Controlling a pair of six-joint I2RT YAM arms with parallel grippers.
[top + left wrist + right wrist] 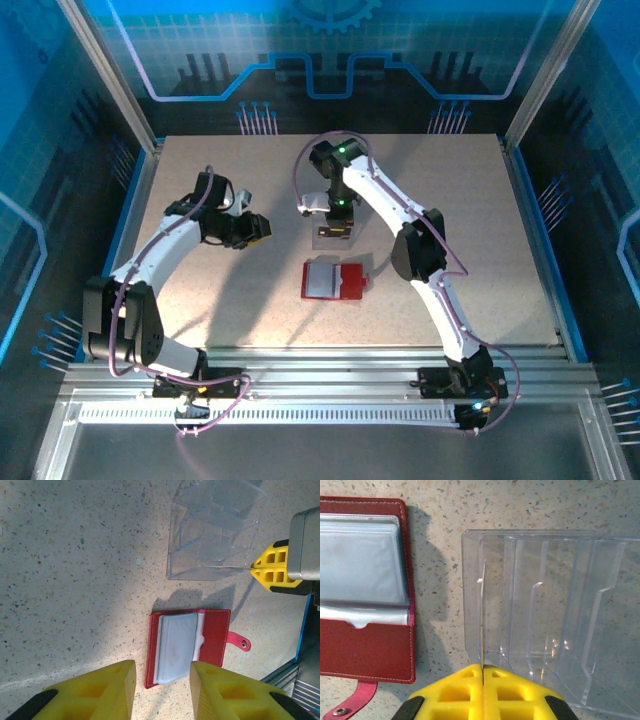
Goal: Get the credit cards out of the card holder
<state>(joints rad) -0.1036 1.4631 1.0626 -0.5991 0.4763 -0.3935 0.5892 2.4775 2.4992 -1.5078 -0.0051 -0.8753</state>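
- The card holder (335,280) lay open and flat near the middle of the desk (450,200), grey sleeves up, its clasp tab toward the right edge
- The right gripper (482,669) was clamped on a credit card (482,605), seen edge-on as a thin line, standing in the clear tray (545,615) just beyond the holder
- The left gripper (162,680) hovered part-open and empty to the left of the holder
- Any cards in the sleeves were hard to make out; they would likely be light, stiff and slick, best pinched by an exposed edge at the pocket mouth
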